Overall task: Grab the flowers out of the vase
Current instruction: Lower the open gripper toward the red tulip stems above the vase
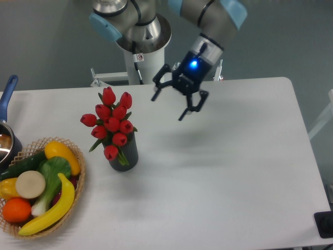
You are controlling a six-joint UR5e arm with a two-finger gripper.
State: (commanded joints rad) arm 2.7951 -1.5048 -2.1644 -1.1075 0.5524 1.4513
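Clearly our gripper point(168, 107) hangs wide, empty, right of the flowers point(111, 122); closing carelessly, we could crush buds or tip the vase point(126, 152).

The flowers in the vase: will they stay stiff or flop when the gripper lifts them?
The flowers probably hold shape; the buds stand bunched upright. They already lean left, so they may drag on the vase, which looks small and might tip. The open gripper hangs apart.

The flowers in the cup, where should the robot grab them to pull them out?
Probably around the bunched red heads of the flowers, coming from above. The stems sit hidden inside the vase, so only the top shows. The open hand hovers to their right.
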